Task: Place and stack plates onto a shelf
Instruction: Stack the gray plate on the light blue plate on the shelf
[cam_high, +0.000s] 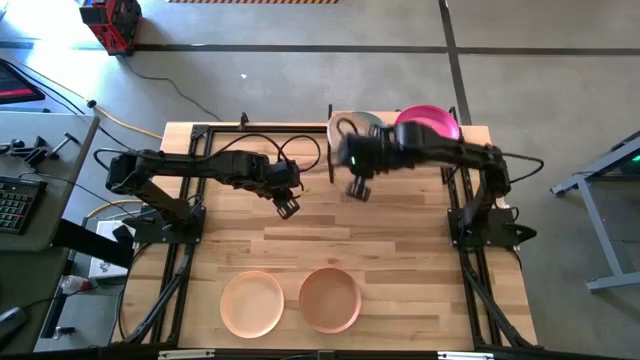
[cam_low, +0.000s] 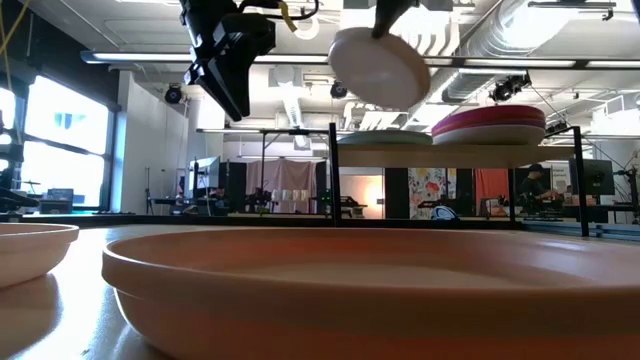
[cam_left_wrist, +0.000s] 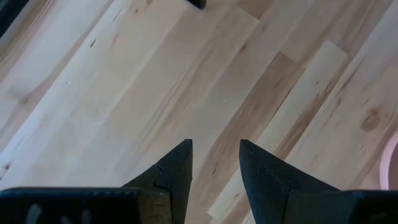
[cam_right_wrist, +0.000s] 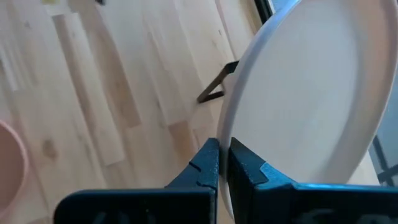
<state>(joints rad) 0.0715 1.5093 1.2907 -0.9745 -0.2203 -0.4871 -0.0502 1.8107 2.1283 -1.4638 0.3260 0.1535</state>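
The right gripper (cam_right_wrist: 222, 163) pinches the rim of a cream plate (cam_low: 380, 66), held tilted in the air just beside the shelf (cam_low: 440, 150), which lies farther toward the table's back; the left gripper (cam_left_wrist: 215, 165), slightly parted and empty, hangs over bare table
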